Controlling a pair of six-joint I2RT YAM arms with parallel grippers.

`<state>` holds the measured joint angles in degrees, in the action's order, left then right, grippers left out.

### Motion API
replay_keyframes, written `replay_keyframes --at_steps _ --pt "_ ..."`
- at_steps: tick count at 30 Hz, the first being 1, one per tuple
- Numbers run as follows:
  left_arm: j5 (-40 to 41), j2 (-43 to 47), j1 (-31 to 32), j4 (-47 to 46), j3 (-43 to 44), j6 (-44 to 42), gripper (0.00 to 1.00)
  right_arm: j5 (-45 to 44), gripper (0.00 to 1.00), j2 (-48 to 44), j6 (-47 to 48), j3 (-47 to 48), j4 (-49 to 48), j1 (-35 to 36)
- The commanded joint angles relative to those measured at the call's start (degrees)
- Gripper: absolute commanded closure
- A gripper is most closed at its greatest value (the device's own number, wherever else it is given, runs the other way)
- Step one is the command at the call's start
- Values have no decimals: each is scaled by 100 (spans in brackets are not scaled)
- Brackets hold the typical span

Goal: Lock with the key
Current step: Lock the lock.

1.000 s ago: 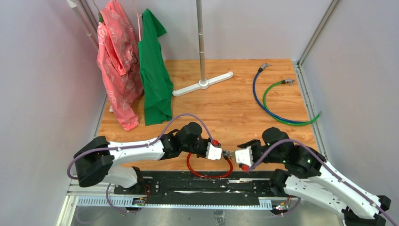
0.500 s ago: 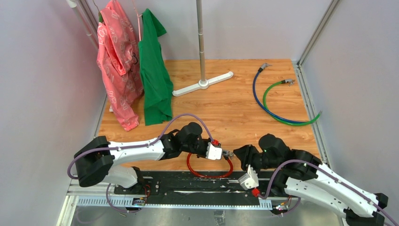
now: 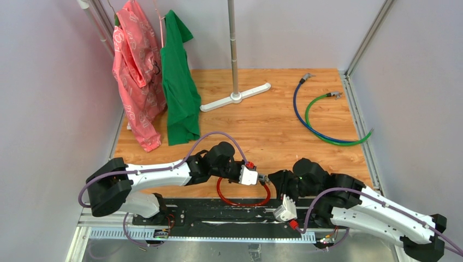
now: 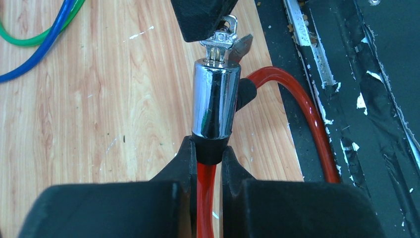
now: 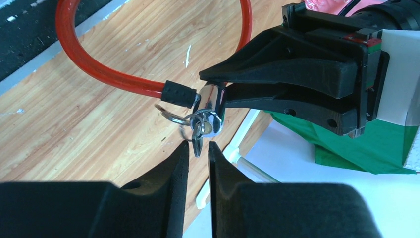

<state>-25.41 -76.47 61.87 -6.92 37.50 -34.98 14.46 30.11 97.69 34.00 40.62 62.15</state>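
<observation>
My left gripper is shut on the black collar of a red cable lock, just under its chrome cylinder, held low over the wooden table. The small silvery key sticks out of the cylinder's end, with a key ring beside it. My right gripper faces the left one tip to tip. Its fingers stand a narrow gap apart with the key's end between the tips; I see space on both sides. In the left wrist view a black right finger covers part of the key.
Blue and green cables lie at the back right. A pole on a white foot stands at the back middle. Pink and green garments hang at the back left. A black rail runs along the near edge.
The right wrist has rolled, its white block swinging from beside the lock down toward the near edge, and the arm has shifted slightly left. The left arm holds still.
</observation>
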Motion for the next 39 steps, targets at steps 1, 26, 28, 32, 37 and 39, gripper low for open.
replay_keyframes --at_steps 1,26,28,32,37,39 --pt "-452 -237 177 1191 -240 157 100 -187 79 11 189 -33 -42 102" --pt "-392 -220 185 1150 -242 244 100 3 100 -63 -1979 -307 -610 366" --pt "-318 -200 185 1110 -243 290 100 35 100 -95 -2899 -282 -858 367" --pt "-167 -181 181 1088 -253 353 100 116 100 -83 -4777 -181 -1203 369" --pt "-13 -138 183 957 -303 496 100 -84 100 -136 -6731 -283 -1738 368" --pt "39 -104 182 885 -330 566 100 -233 100 -214 -7250 -408 -2057 368"
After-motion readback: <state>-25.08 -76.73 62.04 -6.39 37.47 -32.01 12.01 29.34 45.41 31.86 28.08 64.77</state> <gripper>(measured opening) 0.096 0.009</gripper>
